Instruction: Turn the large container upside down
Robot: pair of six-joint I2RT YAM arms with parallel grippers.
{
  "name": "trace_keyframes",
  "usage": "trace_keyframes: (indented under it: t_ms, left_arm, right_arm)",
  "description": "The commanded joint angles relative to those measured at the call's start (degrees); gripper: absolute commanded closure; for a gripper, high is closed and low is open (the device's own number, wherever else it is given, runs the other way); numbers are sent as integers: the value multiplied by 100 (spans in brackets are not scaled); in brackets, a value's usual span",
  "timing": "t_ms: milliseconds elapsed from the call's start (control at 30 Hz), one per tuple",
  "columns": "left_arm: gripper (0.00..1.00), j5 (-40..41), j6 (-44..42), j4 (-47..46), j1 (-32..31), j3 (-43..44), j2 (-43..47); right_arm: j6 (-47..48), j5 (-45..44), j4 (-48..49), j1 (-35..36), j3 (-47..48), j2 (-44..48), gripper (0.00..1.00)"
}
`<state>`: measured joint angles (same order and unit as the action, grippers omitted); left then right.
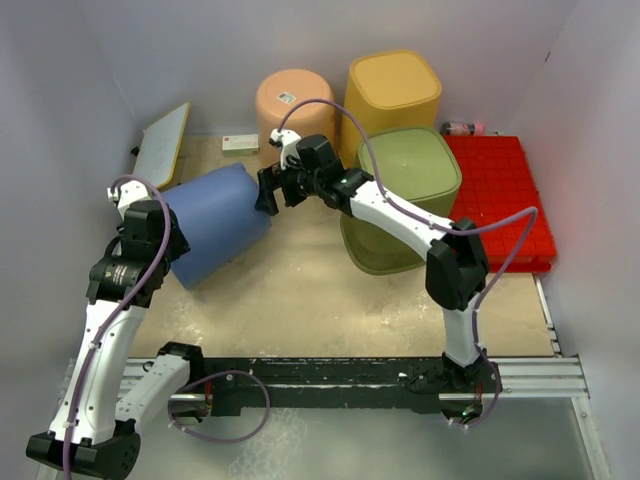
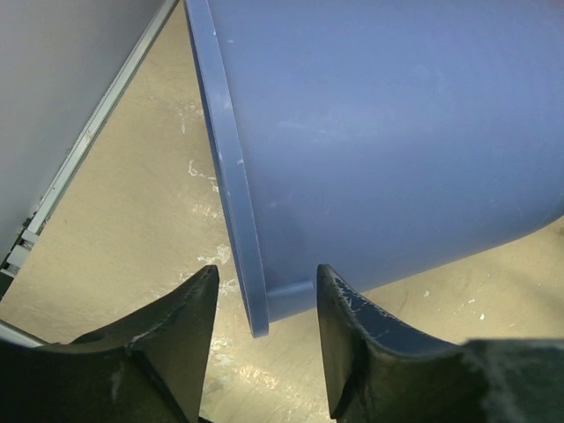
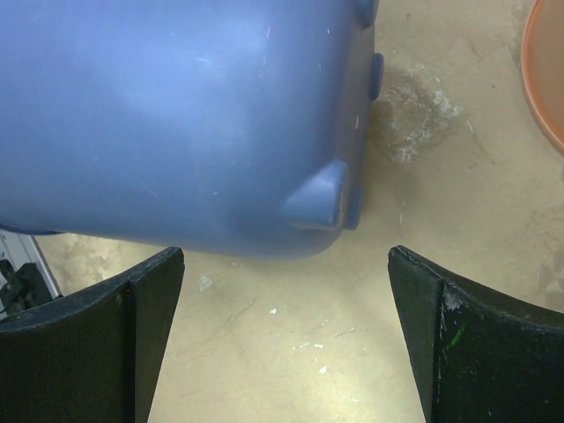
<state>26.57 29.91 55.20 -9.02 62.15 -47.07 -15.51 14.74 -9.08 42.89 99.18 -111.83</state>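
Note:
The large blue container [image 1: 215,220] lies tilted on its side at the left of the table, its mouth toward my left arm and its base toward the middle. In the left wrist view its rim [image 2: 231,176] runs down between my fingers. My left gripper [image 2: 264,282] is open and straddles the rim's lower end with a gap on both sides; it also shows in the top view [image 1: 172,245]. My right gripper [image 1: 268,192] is open at the container's base corner. In the right wrist view the blue base [image 3: 176,115] with its small feet hangs just above the open gripper [image 3: 286,264], not touching.
An olive green container [image 1: 405,195] stands upside down right of centre, under my right arm. A yellow one [image 1: 392,92] and a peach one [image 1: 293,100] stand at the back. A red crate [image 1: 505,195] is at right. A board [image 1: 165,140] leans at the left wall.

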Motion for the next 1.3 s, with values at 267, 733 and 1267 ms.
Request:
trace_keyframes:
  t_ms: [267, 733, 1267]
  left_arm:
    - [53, 532, -27, -212, 14, 85, 67]
    - [49, 1224, 319, -760, 23, 279, -577]
    - [49, 622, -190, -1348, 792, 316, -1019]
  right_arm:
    - [100, 675, -349, -154, 878, -660, 0]
    - [28, 867, -149, -273, 521, -447, 0]
    - [15, 975, 2, -325, 118, -193, 0]
